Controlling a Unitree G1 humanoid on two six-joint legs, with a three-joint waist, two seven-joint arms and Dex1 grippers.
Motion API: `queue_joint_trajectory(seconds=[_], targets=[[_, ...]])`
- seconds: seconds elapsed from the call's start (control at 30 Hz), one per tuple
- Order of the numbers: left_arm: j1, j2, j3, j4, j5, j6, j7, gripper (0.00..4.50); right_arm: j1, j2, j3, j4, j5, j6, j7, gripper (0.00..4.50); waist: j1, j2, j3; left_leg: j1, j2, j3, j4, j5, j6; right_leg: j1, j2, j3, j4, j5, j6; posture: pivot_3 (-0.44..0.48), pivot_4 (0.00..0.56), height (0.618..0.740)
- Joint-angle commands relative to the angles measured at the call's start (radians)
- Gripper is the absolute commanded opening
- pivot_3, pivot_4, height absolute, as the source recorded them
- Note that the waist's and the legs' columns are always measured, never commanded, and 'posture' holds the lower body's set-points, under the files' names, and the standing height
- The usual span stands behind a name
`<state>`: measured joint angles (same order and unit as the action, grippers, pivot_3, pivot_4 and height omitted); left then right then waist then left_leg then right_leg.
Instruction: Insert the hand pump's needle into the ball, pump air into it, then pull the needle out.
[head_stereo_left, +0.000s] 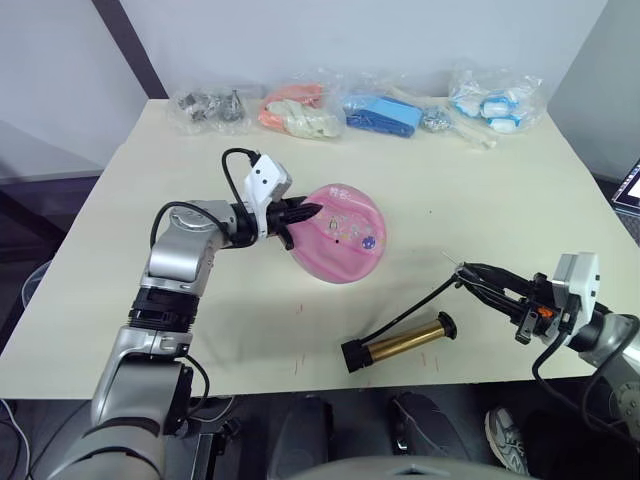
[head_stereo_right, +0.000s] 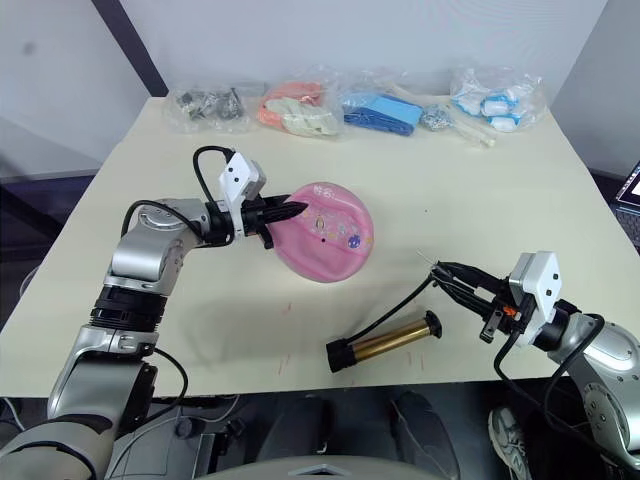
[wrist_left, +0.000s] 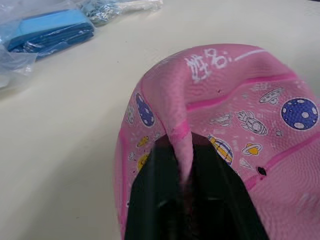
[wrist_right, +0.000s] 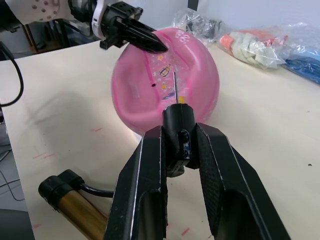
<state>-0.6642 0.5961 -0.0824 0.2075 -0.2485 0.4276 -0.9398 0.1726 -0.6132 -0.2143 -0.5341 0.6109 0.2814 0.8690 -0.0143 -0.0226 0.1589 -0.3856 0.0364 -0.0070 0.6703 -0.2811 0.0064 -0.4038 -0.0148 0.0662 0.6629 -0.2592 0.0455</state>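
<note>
The pink ball (head_stereo_left: 342, 235) sits partly deflated and dented near the table's middle. My left gripper (head_stereo_left: 305, 212) is shut on a pinched fold of the ball (wrist_left: 181, 135) at its left upper edge. The small black valve hole (wrist_right: 151, 85) faces my right side. The bronze hand pump (head_stereo_left: 400, 342) lies on the table near the front edge, its thin black hose (head_stereo_left: 428, 298) curving up to my right gripper (head_stereo_left: 463, 272). That gripper is shut on the needle's black fitting (wrist_right: 177, 125), and the silver needle (wrist_right: 175, 87) points toward the ball from a distance.
Along the table's far edge lie several clear bags: metal parts (head_stereo_left: 208, 108), orange and white items (head_stereo_left: 298, 112), blue items (head_stereo_left: 382, 114) and blue-white items (head_stereo_left: 495, 103). A laptop corner (head_stereo_left: 630, 190) shows at the right edge.
</note>
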Motion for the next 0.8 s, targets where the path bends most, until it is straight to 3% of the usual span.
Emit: queue_joint_trajectory(seconds=[0.03,0.37,0.57,0.8], targets=[[-0.003,-0.002,0.037,-0.061,-0.006,-0.011,0.029,0.03,-0.011,-0.002,0.004,-0.052,0.038,0.037,-0.027,0.35,0.0,0.0,0.0,0.0,0.0,0.0,0.0,0.0,0.0,0.0,0.0,0.0,0.0,0.0,0.0,0.0,0.15,0.74],[0.047,-0.024,0.044,-0.185,-0.003,0.007,0.114,0.03,-0.103,-0.053,0.058,-0.144,0.136,0.309,-0.178,0.35,0.001,0.0,0.0,0.0,0.0,-0.001,0.001,0.0,0.0,0.0,0.0,0.0,0.001,0.0,0.0,0.0,0.15,0.74],[0.093,-0.043,0.038,-0.26,0.02,0.007,0.181,0.03,-0.252,-0.083,0.082,-0.163,0.279,0.554,-0.314,0.35,0.0,0.0,0.0,-0.001,0.0,-0.001,0.001,0.0,0.0,0.0,0.0,-0.001,0.0,0.0,0.0,0.0,0.15,0.74],[0.147,-0.047,0.023,-0.285,0.032,0.001,0.194,0.03,-0.452,-0.033,0.099,-0.078,0.446,0.767,-0.473,0.35,0.002,0.0,0.0,-0.002,0.0,-0.002,0.001,0.0,0.0,-0.001,-0.001,-0.001,0.0,0.0,0.0,0.0,0.15,0.74]])
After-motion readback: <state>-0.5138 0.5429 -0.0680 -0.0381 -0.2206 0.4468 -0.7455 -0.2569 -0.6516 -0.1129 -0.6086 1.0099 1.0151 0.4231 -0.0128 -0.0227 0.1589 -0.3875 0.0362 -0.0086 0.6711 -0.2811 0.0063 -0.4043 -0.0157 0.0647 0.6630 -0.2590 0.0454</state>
